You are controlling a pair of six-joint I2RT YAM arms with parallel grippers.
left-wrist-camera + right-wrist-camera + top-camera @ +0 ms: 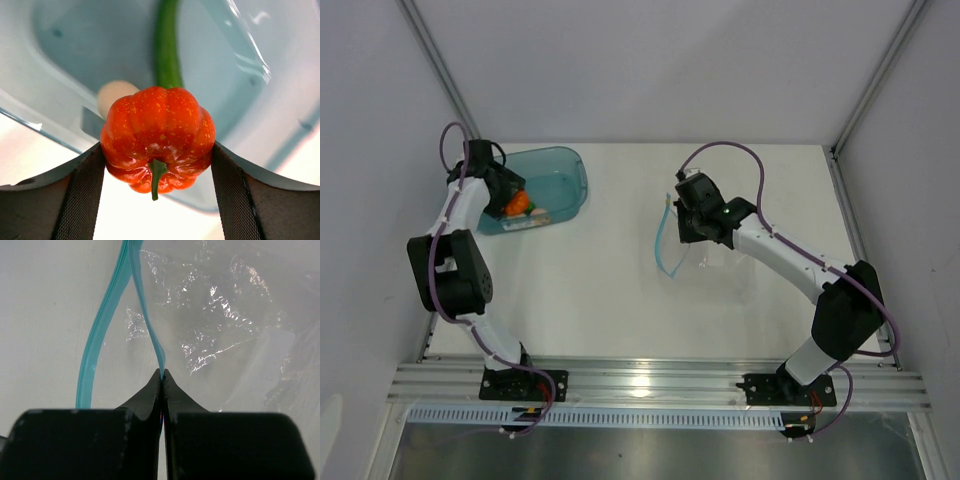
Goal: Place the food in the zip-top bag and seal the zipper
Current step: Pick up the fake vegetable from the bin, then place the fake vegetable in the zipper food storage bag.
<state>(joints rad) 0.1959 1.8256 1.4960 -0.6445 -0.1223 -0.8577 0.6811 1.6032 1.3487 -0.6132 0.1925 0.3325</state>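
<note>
My left gripper (158,170) is shut on the orange round fruit (157,137), a ribbed toy with a green stem, and holds it over the teal tub (250,115). In the top view the fruit (518,203) shows at the tub's left end (560,165). The slim green vegetable (167,45) and the cream-white lump (114,95) lie in the tub behind it. My right gripper (162,374) is shut on one side of the light-blue zipper (150,330) of the clear zip-top bag (225,325). The other zipper side (95,350) bows away, so the mouth (665,240) gapes.
The white table (610,290) is boxed in by grey walls and metal posts at the back corners. An aluminium rail (650,380) carrying both arm bases runs along the near edge.
</note>
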